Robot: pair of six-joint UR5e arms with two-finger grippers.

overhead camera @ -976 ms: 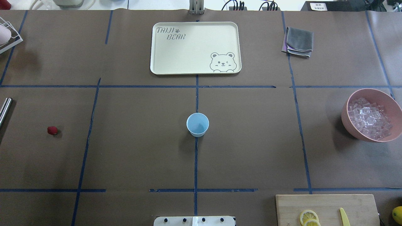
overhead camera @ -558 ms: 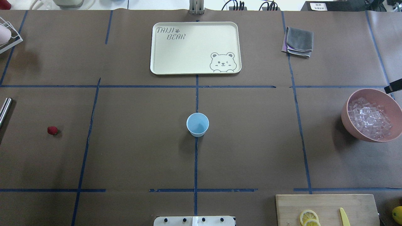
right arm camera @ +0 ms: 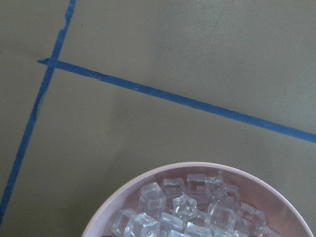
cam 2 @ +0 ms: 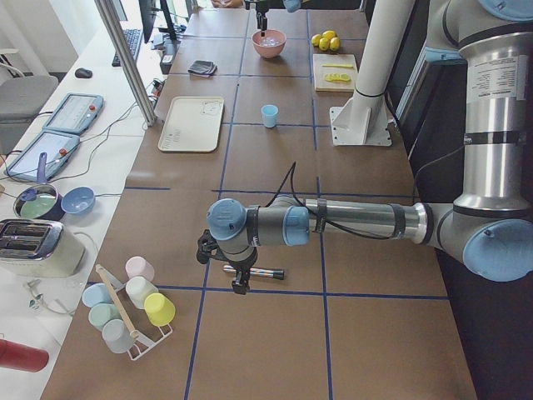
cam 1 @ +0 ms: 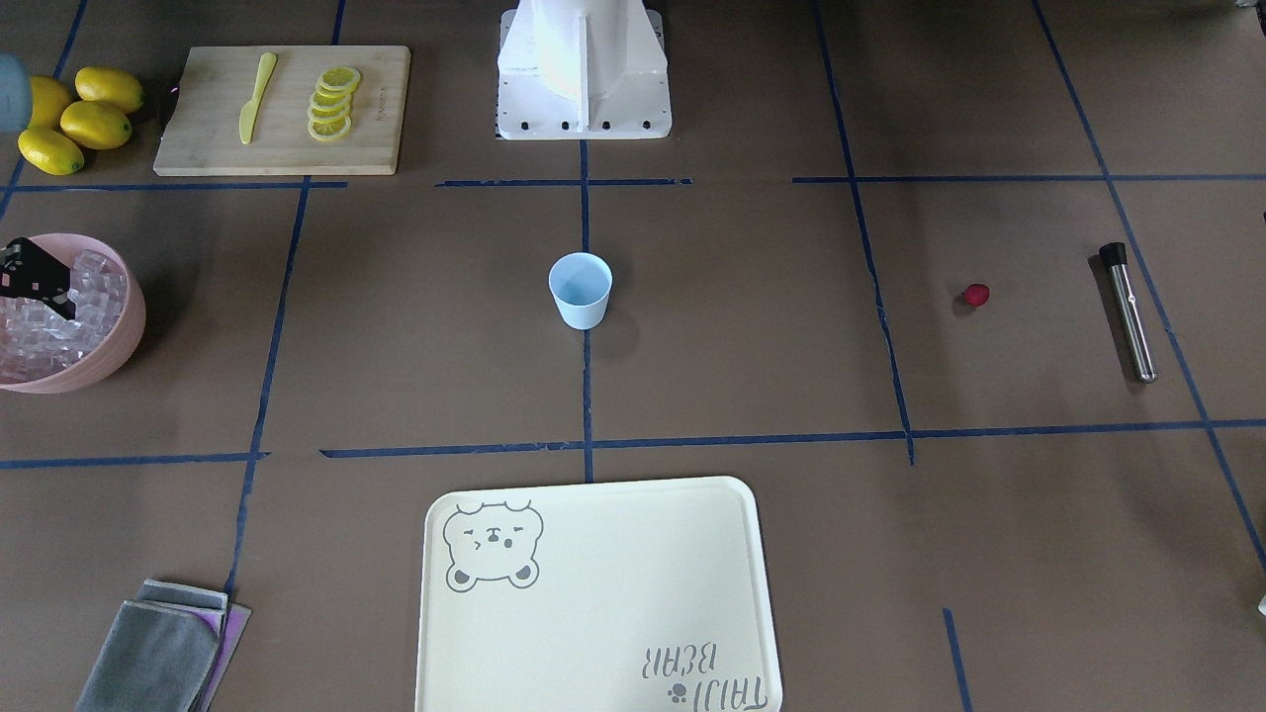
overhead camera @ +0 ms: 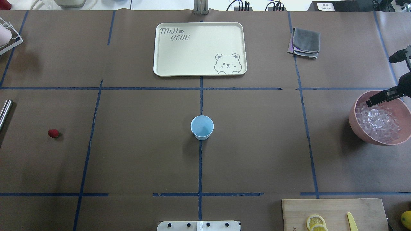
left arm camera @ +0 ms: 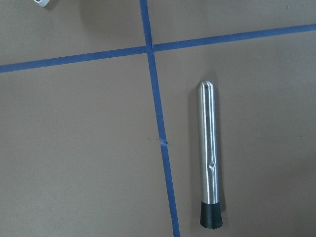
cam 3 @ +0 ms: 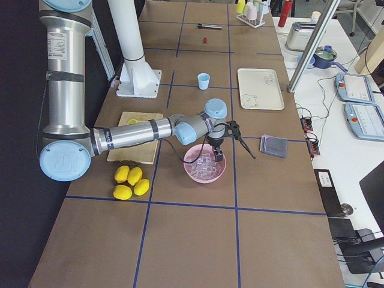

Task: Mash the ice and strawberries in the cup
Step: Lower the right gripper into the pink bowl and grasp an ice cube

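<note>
Ice-fetching step, I judge: the right gripper (overhead camera: pixel 380 81), jaws spread wide and empty, hangs at the pink bowl's (overhead camera: pixel 355 131) far rim; next it must drop onto the ice (overhead camera: pixel 380 123) in that bowl and close.

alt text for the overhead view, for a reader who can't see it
An empty pale-blue cup stands mid-table, while the right gripper hangs at the far rim of a pink bowl of ice at the right edge. A strawberry lies far left; a cream tray sits beyond the cup.
</note>
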